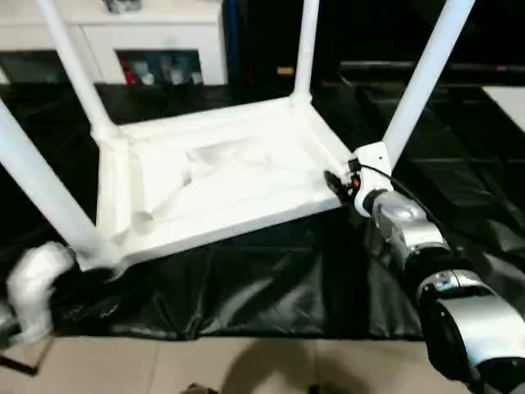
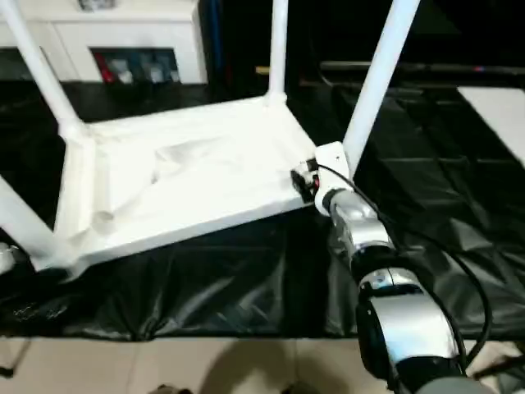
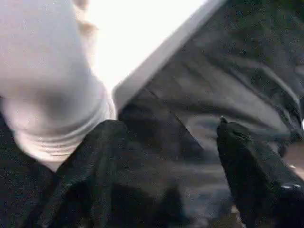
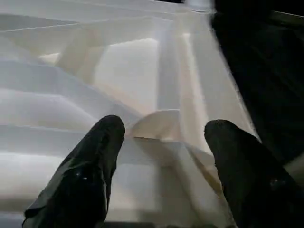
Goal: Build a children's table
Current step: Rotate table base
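Step, as I judge it: all four legs look socketed, tabletop upside down on the black-sheeted worktop [image 1: 271, 287], so assembly reads as nearly done. What's left is probably checking seating and flipping the table upright.

Nearest, left side: left gripper [image 3: 166, 161] has its two black fingers [image 3: 85, 175] spread wide with nothing between them. It sits just beside the base of the near-left white tubular leg [image 1: 37, 176], where that leg enters its rounded corner socket [image 1: 102, 246]. Touching or not: can't tell.

Right side: right gripper [image 4: 164, 156] with fingers apart, hovering over the ribbed underside of the white plastic rectangular tabletop [image 1: 213, 176] at the near-right corner, just beside the near-right leg [image 1: 422, 78]. Nothing clamped; contact with the rim unclear.

Further back: far-left leg [image 1: 74, 70] and far-right leg [image 1: 305, 49] stand upright in their sockets. Beyond, a white cabinet with glass doors [image 1: 156, 49].

Next move calls for a firm two-sided hold on the rim or legs before any flip; the legs could work loose if not fully pressed home.
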Motion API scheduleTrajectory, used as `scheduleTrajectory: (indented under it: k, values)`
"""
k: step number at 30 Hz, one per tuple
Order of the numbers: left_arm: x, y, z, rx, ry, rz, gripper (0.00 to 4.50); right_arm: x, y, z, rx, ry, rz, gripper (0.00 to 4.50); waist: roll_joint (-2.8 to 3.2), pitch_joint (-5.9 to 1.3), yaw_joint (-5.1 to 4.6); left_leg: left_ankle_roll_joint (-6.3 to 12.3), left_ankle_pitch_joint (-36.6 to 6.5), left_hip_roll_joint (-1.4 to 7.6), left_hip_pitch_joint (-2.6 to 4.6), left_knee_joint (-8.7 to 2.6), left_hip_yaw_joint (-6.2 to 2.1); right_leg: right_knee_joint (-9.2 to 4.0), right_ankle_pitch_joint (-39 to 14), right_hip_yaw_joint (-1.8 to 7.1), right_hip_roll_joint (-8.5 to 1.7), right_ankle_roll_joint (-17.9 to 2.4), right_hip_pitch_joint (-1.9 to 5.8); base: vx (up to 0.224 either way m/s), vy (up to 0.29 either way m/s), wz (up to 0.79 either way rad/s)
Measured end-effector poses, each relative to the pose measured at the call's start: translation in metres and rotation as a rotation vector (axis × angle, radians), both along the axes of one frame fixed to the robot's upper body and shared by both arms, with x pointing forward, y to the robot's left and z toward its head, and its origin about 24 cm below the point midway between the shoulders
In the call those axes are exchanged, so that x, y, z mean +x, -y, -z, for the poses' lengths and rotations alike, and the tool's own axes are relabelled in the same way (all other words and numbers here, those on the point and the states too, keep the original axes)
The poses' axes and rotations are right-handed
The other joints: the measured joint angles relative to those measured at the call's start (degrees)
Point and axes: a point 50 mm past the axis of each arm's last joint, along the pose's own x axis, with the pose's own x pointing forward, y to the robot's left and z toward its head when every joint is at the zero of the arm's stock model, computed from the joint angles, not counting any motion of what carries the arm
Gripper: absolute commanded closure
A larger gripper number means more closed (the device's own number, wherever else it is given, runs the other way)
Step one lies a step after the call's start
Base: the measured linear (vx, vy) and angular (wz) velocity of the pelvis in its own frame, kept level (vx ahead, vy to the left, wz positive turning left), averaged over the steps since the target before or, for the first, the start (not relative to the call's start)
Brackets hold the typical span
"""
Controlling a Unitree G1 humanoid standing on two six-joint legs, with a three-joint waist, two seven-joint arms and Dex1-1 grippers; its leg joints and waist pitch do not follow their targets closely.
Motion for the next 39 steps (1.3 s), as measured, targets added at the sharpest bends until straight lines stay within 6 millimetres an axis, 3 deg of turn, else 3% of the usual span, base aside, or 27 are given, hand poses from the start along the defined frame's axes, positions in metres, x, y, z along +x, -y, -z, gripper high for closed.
scheduleTrajectory:
  k: [3, 6, 12, 18, 23, 29, 35, 39]
  values:
    - [0.008, -0.012, -0.021, -0.045, 0.130, -0.083, 0.51, -0.011, 0.003, 0.012, 0.000, -0.018, -0.059, 1.18, -0.27, -0.16, 1.09, -0.13, 0.07, 0.20, 0.10, 0.02, 0.00, 0.01, 0.00, 0.09, 0.38, 0.00, 0.12, 0.000, 0.000, 0.00]
    - [0.017, -0.012, -0.037, -0.084, 0.236, -0.121, 0.32, -0.023, 0.013, 0.017, 0.025, -0.032, -0.082, 0.97, -0.17, -0.13, 1.86, -0.14, 0.08, 0.19, 0.15, 0.03, 0.02, 0.02, 0.00, 0.25, 0.45, 0.00, 0.14, 0.000, 0.000, 0.00]
    - [0.033, -0.004, -0.046, -0.154, 0.320, -0.139, 0.00, -0.047, 0.035, 0.020, -0.006, -0.068, -0.160, 0.51, -0.22, -0.16, 2.08, -0.35, 0.20, 0.24, 0.20, 0.06, -0.09, 0.04, 0.00, 0.35, 0.71, 0.04, 0.20, 0.000, 0.000, 0.00]
    - [0.048, 0.000, -0.050, -0.182, 0.342, -0.131, 0.00, -0.066, 0.035, 0.030, -0.022, -0.149, -0.264, 0.03, -0.14, -0.13, 1.75, -0.35, 0.20, 0.25, 0.24, 0.03, -0.14, 0.05, -0.09, 0.32, 0.75, 0.31, 0.14, 0.000, 0.000, 0.00]
    - [0.061, 0.022, -0.045, -0.238, 0.304, -0.035, 0.00, -0.056, 0.026, 0.035, -0.053, -0.171, -0.214, 0.03, -0.21, -0.17, 1.56, -0.40, 0.23, 0.24, 0.26, 0.13, -0.11, 0.06, -0.01, 0.41, 0.74, 0.17, 0.14, 0.000, 0.000, 0.00]
    - [0.070, 0.065, -0.040, -0.348, 0.213, 0.161, 0.00, -0.040, 0.011, 0.037, -0.115, -0.183, -0.139, 0.03, -0.43, -0.24, 1.82, -0.42, 0.25, 0.23, 0.21, 0.17, -0.08, 0.10, 0.00, 0.49, 0.74, 0.16, 0.15, 0.000, 0.000, 0.00]
    - [0.067, 0.091, -0.044, -0.432, 0.147, 0.312, 0.00, -0.031, -0.001, 0.034, -0.153, -0.187, -0.150, 0.03, -1.50, -0.20, 1.44, -0.47, 0.28, 0.27, 0.25, 0.19, -0.07, 0.40, 0.07, 0.51, 0.77, 0.05, 0.01, 0.000, 0.000, 0.00]
    - [0.061, 0.115, -0.052, -0.475, 0.087, 0.435, 0.00, -0.025, -0.020, 0.035, -0.151, -0.180, -0.182, 0.03, -2.62, -0.15, 0.47, -0.71, 0.41, 0.27, 0.24, 0.20, -0.09, 0.72, -0.04, 0.56, 0.77, 0.23, -0.19, 0.000, 0.000, 0.00]
